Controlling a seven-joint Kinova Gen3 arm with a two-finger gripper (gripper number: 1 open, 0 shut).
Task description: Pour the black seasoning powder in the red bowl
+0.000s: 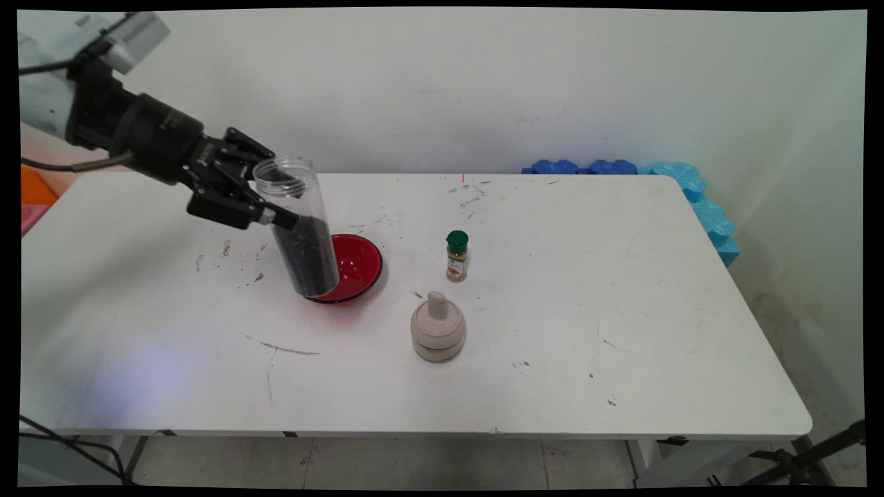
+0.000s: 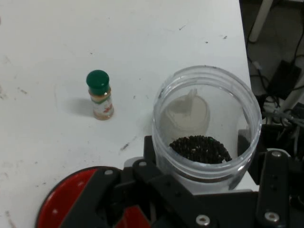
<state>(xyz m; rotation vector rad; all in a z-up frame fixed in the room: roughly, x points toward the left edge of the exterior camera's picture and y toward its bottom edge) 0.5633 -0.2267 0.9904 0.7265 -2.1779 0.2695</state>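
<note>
Pincer (image 1: pixel 266 207) clamps clear jar (image 1: pixel 297 224), black grains inside; hand view: open mouth; main: over red bowl (image 1: pixel 356 269).

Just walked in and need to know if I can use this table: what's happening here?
The arm's claw is shut on a clear open jar partly filled with dark grains, holding it tilted just above the table, in front of a red bowl. The bowl looks empty. To the right stand a small green-capped spice bottle and a beige knobbed lid, both untouched.
</note>
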